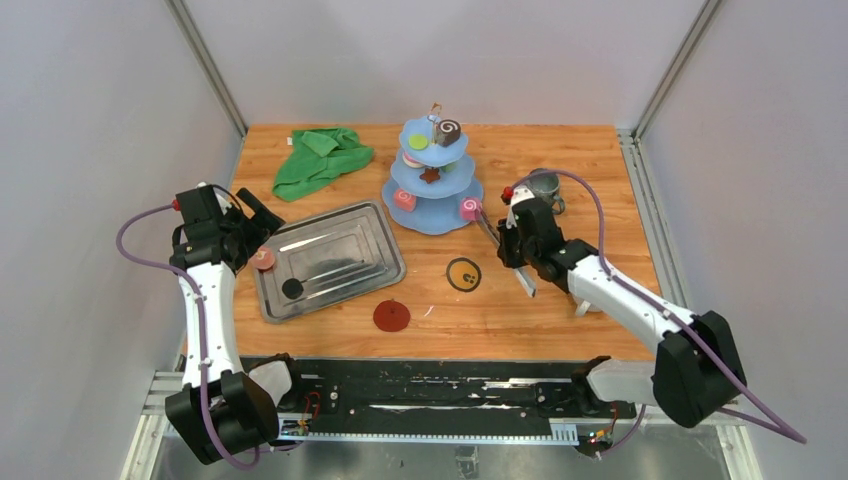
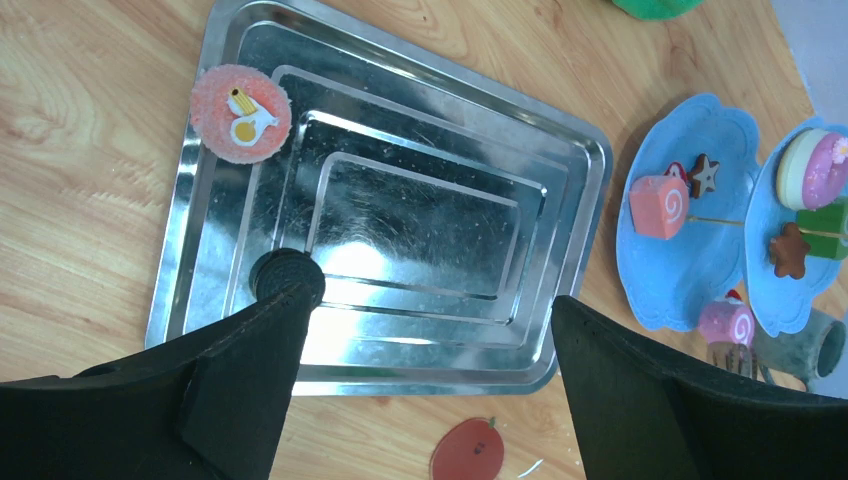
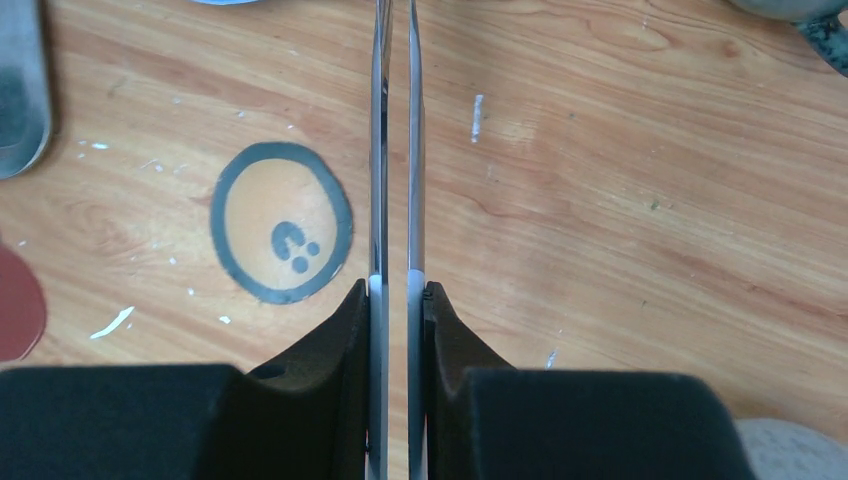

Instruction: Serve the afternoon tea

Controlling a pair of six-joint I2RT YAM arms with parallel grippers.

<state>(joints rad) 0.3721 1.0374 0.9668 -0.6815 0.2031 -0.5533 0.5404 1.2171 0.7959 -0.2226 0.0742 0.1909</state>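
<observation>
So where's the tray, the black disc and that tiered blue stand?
tray (image 1: 335, 258), top view, its bare flat middle.
black disc (image 1: 292, 288), top view, its centre, on the tray.
blue stand (image 1: 435, 221), top view, bare front of the lowest plate.

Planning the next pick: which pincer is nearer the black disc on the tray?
Left. The left pincer hovers at the tray's left edge near the black disc; the right pincer holds tongs beyond the tray's right side.
</observation>
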